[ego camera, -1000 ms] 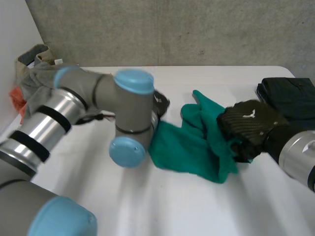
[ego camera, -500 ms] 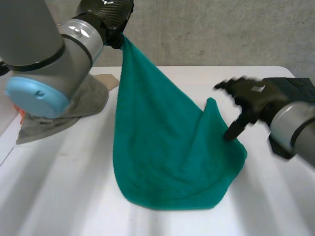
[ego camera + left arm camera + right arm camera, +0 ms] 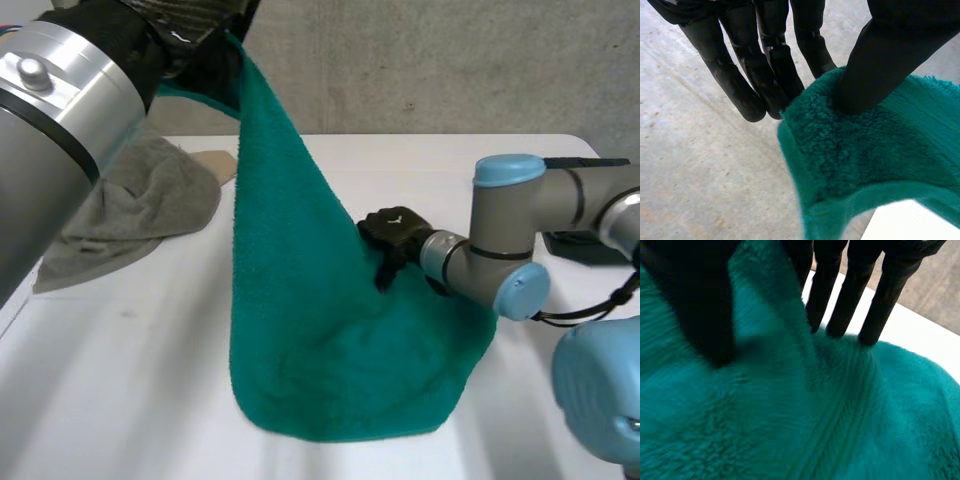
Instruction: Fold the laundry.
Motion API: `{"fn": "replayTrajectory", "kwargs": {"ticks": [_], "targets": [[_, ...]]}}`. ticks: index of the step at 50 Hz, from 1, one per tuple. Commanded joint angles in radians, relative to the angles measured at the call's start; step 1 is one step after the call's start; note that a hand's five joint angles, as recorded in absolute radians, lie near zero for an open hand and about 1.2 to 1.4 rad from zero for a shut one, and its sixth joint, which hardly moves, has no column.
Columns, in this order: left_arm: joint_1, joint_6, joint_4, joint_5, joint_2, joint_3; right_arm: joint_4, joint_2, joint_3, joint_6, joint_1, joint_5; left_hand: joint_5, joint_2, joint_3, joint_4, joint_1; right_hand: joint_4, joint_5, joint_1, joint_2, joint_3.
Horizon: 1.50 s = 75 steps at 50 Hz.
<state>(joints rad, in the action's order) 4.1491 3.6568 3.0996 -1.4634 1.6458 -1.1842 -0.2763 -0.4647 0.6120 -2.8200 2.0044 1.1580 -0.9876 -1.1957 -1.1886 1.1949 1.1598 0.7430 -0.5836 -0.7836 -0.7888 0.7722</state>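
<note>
A green towel [image 3: 330, 340] hangs from one corner, its lower part spread on the white table [image 3: 120, 390]. My left hand [image 3: 195, 35] holds that corner high at the back left. Its thumb and fingers [image 3: 765, 70] pinch the towel [image 3: 870, 160] between them. My right hand [image 3: 395, 232] is at the towel's right hanging edge, down where it meets the table. Its fingers [image 3: 840, 295] are straight with their tips on the towel [image 3: 805, 420]. The thumb stands apart from them, and a ridge of towel rises between thumb and fingers.
A crumpled grey cloth [image 3: 140, 205] lies at the back left of the table. A dark folded cloth [image 3: 585, 247] sits at the right, partly behind my right arm [image 3: 510, 240]. Bare table lies in front of the towel.
My left hand has lifted the towel's corner off the table and high up. My right hand let go, spread, then swung left onto the towel's right edge.
</note>
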Motion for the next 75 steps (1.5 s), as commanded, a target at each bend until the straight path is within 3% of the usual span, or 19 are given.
{"fn": "replayTrajectory", "kwargs": {"ticks": [1, 4, 8, 15, 21, 28, 31, 32, 34, 37, 38, 41, 44, 50, 58, 62, 67, 70, 75], "targets": [[0.068, -0.021, 0.031, 0.023, 0.006, 0.026, 0.031, 0.012, -0.205, -0.041, -0.019, 0.130, -0.234, -0.201, -0.208, 0.201, 0.236, 0.653, -0.638, -0.613, -0.607, 0.624], [0.103, -0.032, 0.073, 0.023, 0.048, 0.095, 0.127, -0.067, -0.340, -0.100, -0.062, 0.308, -0.234, -0.201, -0.208, 0.201, 0.236, 0.653, -0.638, -0.613, -0.607, 0.624], [0.147, -0.044, 0.103, -0.012, 0.135, 0.263, 0.227, -0.194, -0.344, -0.122, -0.104, 0.384, -0.234, -0.201, -0.208, 0.201, 0.236, 0.653, -0.638, -0.613, -0.607, 0.624], [0.177, -0.069, 0.099, -0.069, 0.230, 0.426, 0.180, -0.432, -0.079, -0.111, -0.141, 0.327, -0.234, -0.201, -0.208, 0.201, 0.236, 0.653, -0.638, -0.613, -0.607, 0.624], [0.187, -0.072, 0.036, -0.060, 0.288, 0.310, 0.140, -0.614, 0.403, -0.062, -0.162, 0.187, -0.234, -0.201, -0.208, 0.201, 0.236, 0.653, -0.638, -0.613, -0.607, 0.624], [0.192, 0.041, 0.013, -0.083, 0.420, -0.030, 0.296, -0.622, 0.819, 0.091, -0.145, 0.127, -0.234, -0.201, -0.208, 0.201, 0.236, 0.653, -0.638, -0.613, -0.607, 0.624], [0.183, 0.118, 0.053, -0.087, 0.492, -0.116, 0.333, -0.576, 0.870, 0.135, -0.135, 0.134, -0.234, -0.201, -0.208, 0.201, 0.236, 0.647, -0.632, -0.606, -0.601, 0.618], [0.178, 0.132, 0.063, -0.089, 0.509, -0.127, 0.333, -0.542, 0.882, 0.160, -0.128, 0.147, -0.234, -0.201, -0.208, 0.201, 0.236, 0.339, -0.324, -0.298, -0.293, 0.310], [0.172, 0.152, 0.076, -0.092, 0.541, -0.137, 0.321, -0.522, 0.887, 0.177, -0.127, 0.157, -0.234, -0.201, -0.208, 0.201, 0.236, 0.181, -0.166, -0.140, -0.135, 0.152], [0.169, 0.161, 0.062, -0.113, 0.566, -0.127, 0.267, -0.500, 0.856, 0.209, -0.130, 0.193, 0.011, 0.045, 0.038, -0.044, -0.009, -0.157, 0.172, 0.197, 0.202, -0.186], [0.174, 0.158, 0.054, -0.123, 0.560, -0.123, 0.249, -0.500, 0.845, 0.217, -0.130, 0.204, 0.105, 0.139, 0.132, -0.138, -0.103, -0.233, 0.248, 0.274, 0.279, -0.262], [0.194, 0.140, 0.010, -0.149, 0.507, -0.103, 0.161, -0.520, 0.801, 0.220, -0.130, 0.235, 0.695, 0.728, 0.721, -0.728, -0.693, -0.354, 0.369, 0.395, 0.400, -0.383], [0.220, 0.089, -0.022, -0.147, 0.399, -0.089, 0.072, -0.597, 0.756, 0.198, -0.133, 0.239, 0.881, 0.914, 0.907, -0.914, -0.879, -0.416, 0.431, 0.456, 0.462, -0.445], [0.281, -0.073, -0.053, -0.077, 0.308, -0.088, -0.018, -0.732, 0.698, 0.134, -0.176, 0.253, 0.928, 0.962, 0.955, -0.961, -0.926, -0.457, 0.472, 0.498, 0.503, -0.486], [0.396, -0.211, -0.252, 0.055, 0.468, -0.011, -0.164, -0.626, 0.575, 0.232, -0.249, 0.252, 0.793, 0.827, 0.820, -0.826, -0.791, -0.354, 0.369, 0.395, 0.400, -0.384], [0.416, -0.230, -0.349, 0.150, 0.564, 0.064, -0.221, -0.539, 0.503, 0.356, -0.279, 0.242, 0.688, 0.721, 0.714, -0.721, -0.686, -0.176, 0.191, 0.216, 0.222, -0.205], [0.419, -0.231, -0.432, 0.247, 0.653, 0.145, -0.222, -0.465, 0.482, 0.412, -0.283, 0.180, 0.576, 0.610, 0.603, -0.609, -0.574, -0.140, 0.155, 0.180, 0.186, -0.169], [0.407, -0.233, -0.437, 0.239, 0.681, 0.178, -0.195, -0.437, 0.503, 0.410, -0.289, 0.076, 0.576, 0.609, 0.602, -0.609, -0.573, -0.140, 0.155, 0.180, 0.186, -0.169], [0.382, -0.234, -0.421, 0.184, 0.710, 0.216, -0.127, -0.413, 0.531, 0.384, -0.288, 0.017, 0.593, 0.627, 0.620, -0.626, -0.591, -0.140, 0.155, 0.180, 0.186, -0.169]]}}
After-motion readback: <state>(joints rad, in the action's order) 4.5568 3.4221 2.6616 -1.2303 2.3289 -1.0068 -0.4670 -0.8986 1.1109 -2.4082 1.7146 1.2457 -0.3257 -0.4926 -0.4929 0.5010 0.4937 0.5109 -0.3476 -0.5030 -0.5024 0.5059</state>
